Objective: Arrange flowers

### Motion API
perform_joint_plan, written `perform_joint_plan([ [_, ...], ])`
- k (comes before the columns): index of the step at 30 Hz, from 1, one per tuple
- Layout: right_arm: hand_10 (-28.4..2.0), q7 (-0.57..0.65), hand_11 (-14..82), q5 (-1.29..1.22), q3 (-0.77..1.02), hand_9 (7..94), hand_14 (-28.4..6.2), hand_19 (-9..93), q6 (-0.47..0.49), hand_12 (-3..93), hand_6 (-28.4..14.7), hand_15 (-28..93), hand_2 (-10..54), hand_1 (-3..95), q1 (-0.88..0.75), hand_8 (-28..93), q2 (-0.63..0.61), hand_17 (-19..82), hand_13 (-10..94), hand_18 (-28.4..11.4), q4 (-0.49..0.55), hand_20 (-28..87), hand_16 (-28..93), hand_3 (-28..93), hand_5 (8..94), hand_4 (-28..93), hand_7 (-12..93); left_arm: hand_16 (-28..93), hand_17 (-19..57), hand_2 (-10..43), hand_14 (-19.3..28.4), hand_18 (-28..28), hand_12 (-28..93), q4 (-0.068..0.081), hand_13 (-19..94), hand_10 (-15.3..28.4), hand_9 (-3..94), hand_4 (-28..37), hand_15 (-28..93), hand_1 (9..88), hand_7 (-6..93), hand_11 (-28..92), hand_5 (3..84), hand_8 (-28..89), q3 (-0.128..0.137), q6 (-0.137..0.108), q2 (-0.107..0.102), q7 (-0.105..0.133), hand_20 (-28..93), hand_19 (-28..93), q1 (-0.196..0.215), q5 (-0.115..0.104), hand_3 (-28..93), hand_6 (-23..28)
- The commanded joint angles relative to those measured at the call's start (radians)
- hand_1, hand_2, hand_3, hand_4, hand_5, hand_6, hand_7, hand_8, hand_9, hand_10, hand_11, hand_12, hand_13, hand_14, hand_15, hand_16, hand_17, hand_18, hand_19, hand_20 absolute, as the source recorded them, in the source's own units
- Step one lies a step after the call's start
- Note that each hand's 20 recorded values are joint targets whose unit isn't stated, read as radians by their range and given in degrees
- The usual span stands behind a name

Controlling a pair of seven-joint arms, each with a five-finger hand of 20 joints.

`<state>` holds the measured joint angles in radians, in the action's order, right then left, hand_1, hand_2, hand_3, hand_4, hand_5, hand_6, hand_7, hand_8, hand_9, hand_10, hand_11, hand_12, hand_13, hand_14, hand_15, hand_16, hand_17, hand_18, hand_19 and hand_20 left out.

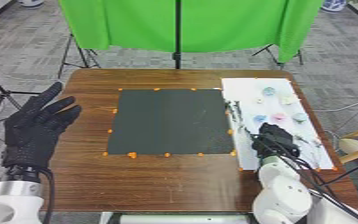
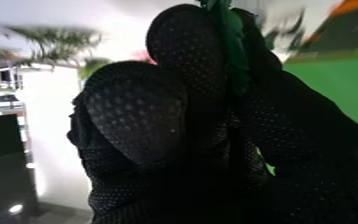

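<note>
On the mat (image 1: 168, 122), note plain charcoal. Around it, note brown wood grain on the table (image 1: 175, 185) and orange on the markers (image 1: 133, 155). To its right, note white on the sheet (image 1: 246, 90), pale blue, pink and cream on the flower heads (image 1: 278, 117), green on the leaf (image 2: 235, 55), and dotted black on the right hand (image 1: 275, 141). Beyond it, note bright green on the cloth (image 1: 131, 25).

Wood table (image 1: 175, 185), glossy; dark mat (image 1: 171, 120), matt; cloth backdrop (image 1: 122, 25); right hand (image 1: 276, 141), textured fabric.
</note>
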<state>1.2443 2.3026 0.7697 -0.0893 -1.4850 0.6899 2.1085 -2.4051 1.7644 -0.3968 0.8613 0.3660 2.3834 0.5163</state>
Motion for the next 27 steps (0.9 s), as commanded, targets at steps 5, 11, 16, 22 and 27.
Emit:
perform_joint_plan([
  [5,-9.3,-0.020,34.0,0.038,0.015,92.8,-5.1,93,-0.041,29.4,-3.7,62,-9.5,57.7,0.091,18,-0.014,49,90,-23.2,0.039,31,20,73,85.7,-28,24,-11,-7.2,8.1,28.4,25.2,12,-0.011,25,21.3,34.0,-26.7,59,20.8,13.9,31,36.5,-9,0.012,-0.012,-0.006,-0.001,26,58,0.008,0.003,78,9.2],
  [11,-9.3,-0.072,34.2,0.002,-0.104,93.0,-4.9,93,-0.036,29.1,-3.8,62,-9.5,57.7,0.284,18,0.031,50,91,-23.3,0.033,32,21,74,86.0,-28,24,-11,-7.1,8.1,28.4,25.2,12,-0.020,26,21.4,34.0,-26.8,59,20.8,13.9,31,36.5,-9,0.020,-0.010,-0.015,-0.023,26,58,-0.011,0.016,78,9.2],
  [16,-9.1,-0.119,34.3,-0.031,-0.189,93.2,-4.9,93,-0.005,29.1,-3.8,62,-9.5,57.7,0.420,18,0.119,50,91,-23.3,0.000,32,21,74,86.1,-28,24,-12,-7.1,8.0,28.4,25.3,12,-0.021,26,21.3,34.0,-26.8,59,20.7,14.0,31,36.6,-9,0.011,-0.006,-0.019,-0.070,26,58,-0.063,0.030,79,9.3],
  [22,-9.1,-0.208,34.5,-0.110,-0.265,93.3,-5.0,93,0.053,28.9,-3.8,62,-9.5,57.7,0.550,18,0.282,50,91,-23.4,-0.086,33,21,74,86.4,-28,23,-12,-7.1,7.9,28.4,25.5,12,-0.018,26,21.5,34.2,-26.9,60,20.7,14.4,32,36.6,-9,-0.003,0.003,-0.029,-0.089,26,58,-0.111,0.034,79,9.2],
  [27,-8.9,-0.218,34.9,-0.163,-0.334,93.3,-5.0,93,0.081,28.2,-3.8,62,-9.5,57.9,0.644,18,0.402,50,91,-23.3,-0.180,33,21,73,86.5,-28,23,-12,-6.8,7.7,28.4,25.6,12,-0.004,27,21.8,34.5,-27.0,61,20.9,15.7,34,37.0,-10,-0.031,0.032,-0.043,-0.096,27,59,-0.176,0.036,79,9.3],
])
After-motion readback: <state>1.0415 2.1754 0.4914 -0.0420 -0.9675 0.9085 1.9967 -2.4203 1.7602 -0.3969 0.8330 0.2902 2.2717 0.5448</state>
